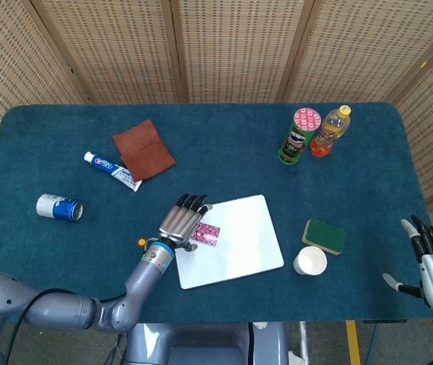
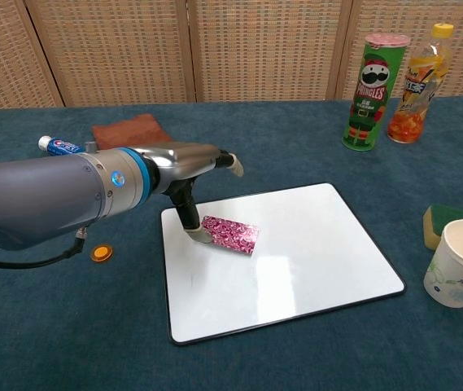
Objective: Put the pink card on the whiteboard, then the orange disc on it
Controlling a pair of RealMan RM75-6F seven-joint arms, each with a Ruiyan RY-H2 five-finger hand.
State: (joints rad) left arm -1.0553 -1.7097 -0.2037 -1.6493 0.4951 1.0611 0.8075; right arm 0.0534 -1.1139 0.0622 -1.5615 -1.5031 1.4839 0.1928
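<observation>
Pinching the pink card over the whiteboard's left part, the left robot hand has the orange disc just off that board's left edge.

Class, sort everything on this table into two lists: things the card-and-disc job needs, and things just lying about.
Needed: pink card, held by the left hand; whiteboard; orange disc.

Lying about: crisps can, juice bottle, sponge, paper cup, brown cloth, toothpaste, blue can.
</observation>
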